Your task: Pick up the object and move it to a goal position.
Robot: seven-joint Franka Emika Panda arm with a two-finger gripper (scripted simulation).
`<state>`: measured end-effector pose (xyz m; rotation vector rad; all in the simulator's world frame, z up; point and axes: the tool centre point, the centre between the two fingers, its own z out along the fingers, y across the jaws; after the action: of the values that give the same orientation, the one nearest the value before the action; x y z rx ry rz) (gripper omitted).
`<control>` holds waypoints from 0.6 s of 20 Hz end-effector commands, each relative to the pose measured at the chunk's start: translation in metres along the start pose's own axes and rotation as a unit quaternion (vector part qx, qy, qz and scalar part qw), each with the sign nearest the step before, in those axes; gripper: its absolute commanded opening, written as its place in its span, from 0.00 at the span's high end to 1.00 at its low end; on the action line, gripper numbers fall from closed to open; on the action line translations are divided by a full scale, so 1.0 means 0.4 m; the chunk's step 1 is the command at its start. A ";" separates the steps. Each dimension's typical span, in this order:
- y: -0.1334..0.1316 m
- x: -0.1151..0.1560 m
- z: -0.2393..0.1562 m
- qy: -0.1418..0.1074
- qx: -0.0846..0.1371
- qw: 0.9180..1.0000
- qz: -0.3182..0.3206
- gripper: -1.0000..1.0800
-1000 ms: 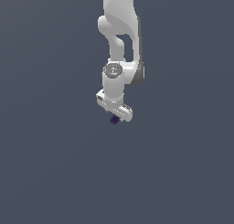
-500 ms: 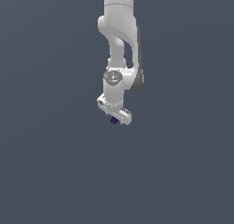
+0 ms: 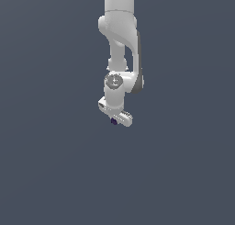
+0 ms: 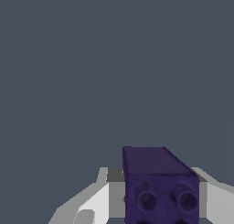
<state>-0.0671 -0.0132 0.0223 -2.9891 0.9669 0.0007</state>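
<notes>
The object is a tiny dark purple block. In the exterior view it [image 3: 113, 121] shows just under the white gripper [image 3: 114, 120], held up in the air at the end of the arm hanging from the top of the picture. In the wrist view the purple block [image 4: 157, 182] fills the space between the two white fingers [image 4: 91, 202], with two round hollows on its near face. The gripper is shut on it.
The white arm [image 3: 120, 45] comes down from the top middle of the exterior view. Around it there is only a plain dark grey ground [image 3: 46, 164]. No goal marker shows.
The gripper with the purple block has moved slightly lower in the exterior view; the grip is unchanged.
</notes>
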 end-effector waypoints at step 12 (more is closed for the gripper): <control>-0.015 -0.015 -0.012 0.000 0.000 1.000 0.000 1.00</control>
<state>-0.0682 -0.0090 0.0248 -2.9889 0.9695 0.0014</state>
